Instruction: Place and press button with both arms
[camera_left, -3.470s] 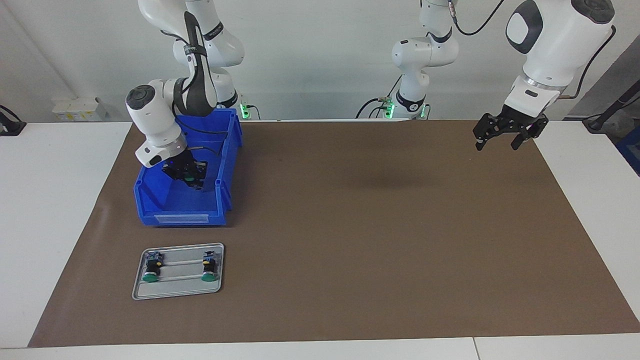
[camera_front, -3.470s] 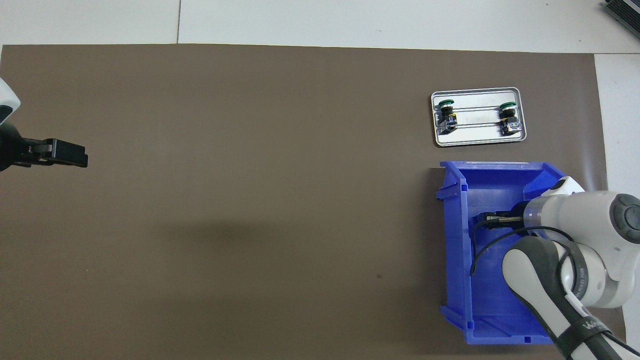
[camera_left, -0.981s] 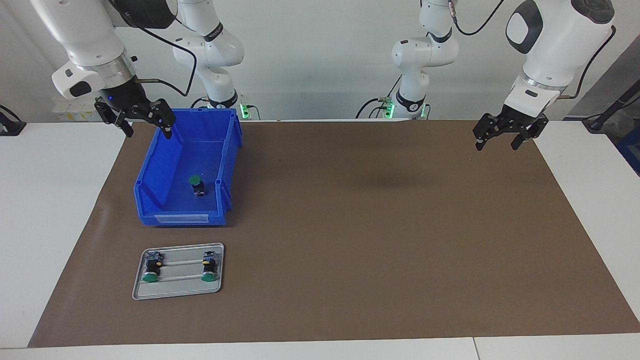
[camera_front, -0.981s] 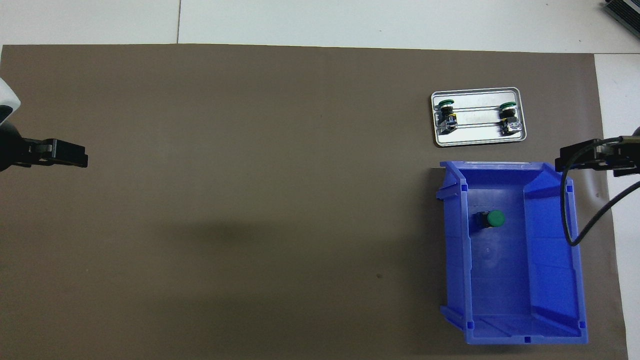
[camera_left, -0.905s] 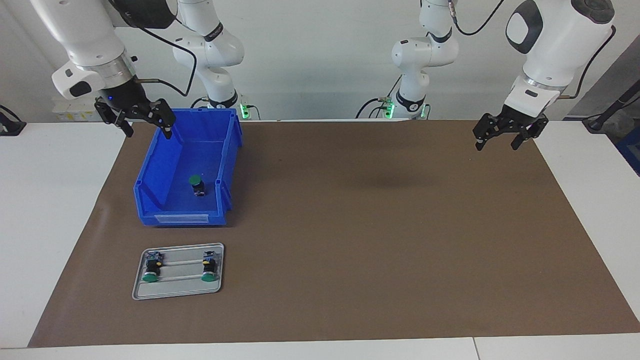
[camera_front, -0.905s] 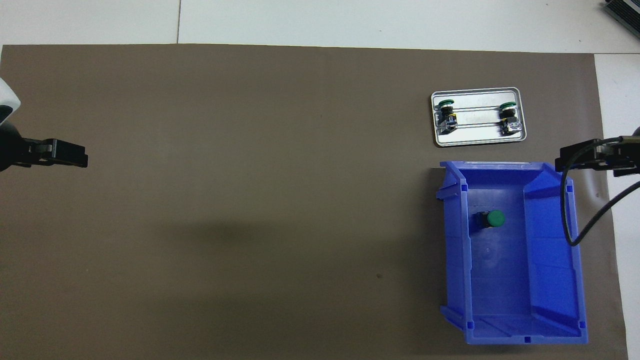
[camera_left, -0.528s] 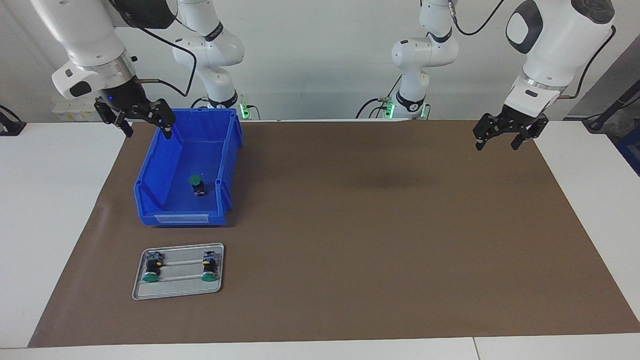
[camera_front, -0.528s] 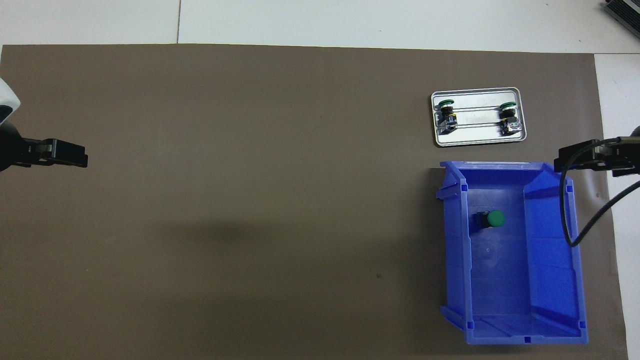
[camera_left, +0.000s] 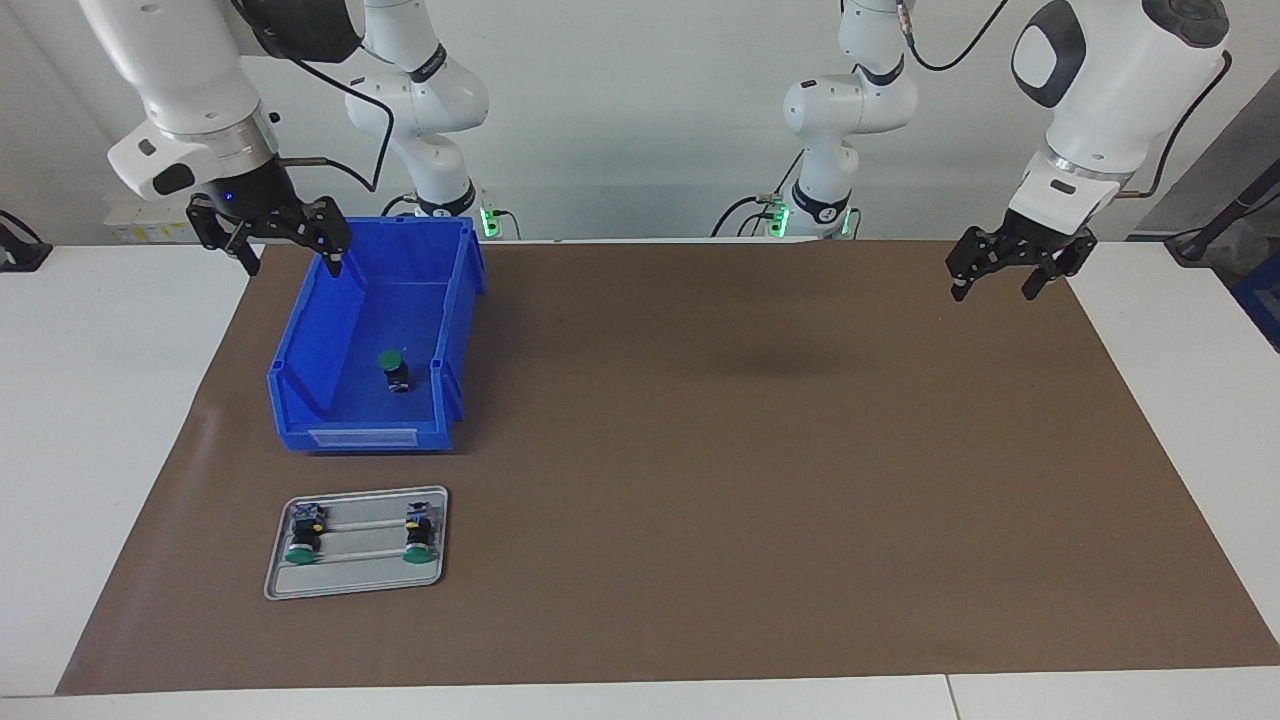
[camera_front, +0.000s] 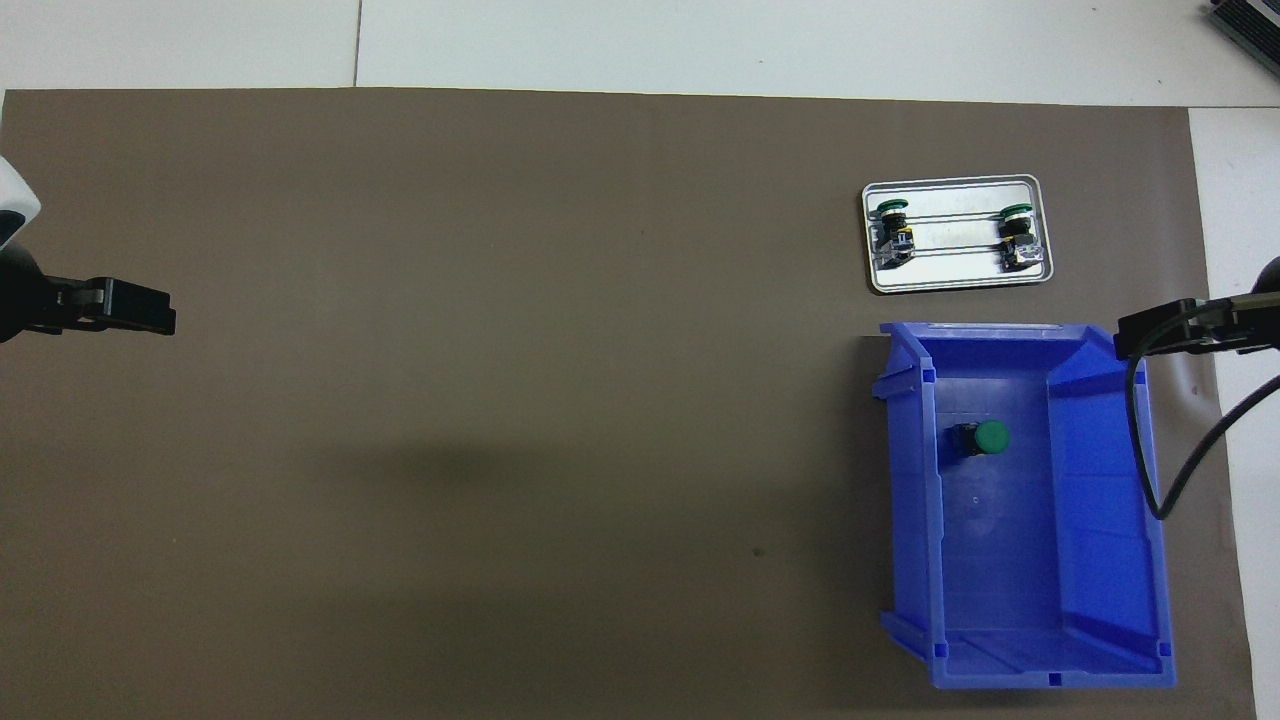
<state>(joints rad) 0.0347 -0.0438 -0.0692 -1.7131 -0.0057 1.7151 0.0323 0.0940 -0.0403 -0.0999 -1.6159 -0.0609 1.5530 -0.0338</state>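
Green-capped button (camera_left: 393, 369) – upright inside the blue bin (camera_left: 300, 425).

White table (camera_left: 120, 420) — brown mat (camera_left: 700, 450) carrying blue bin (camera_left: 310, 420), grey tray (camera_left: 350, 580).

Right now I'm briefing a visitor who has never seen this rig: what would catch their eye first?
The blue bin at the right arm's end, with one green-capped button inside. Farther from the robots, a grey tray holds two more buttons. Both grippers, right gripper and left gripper, hang open, empty.
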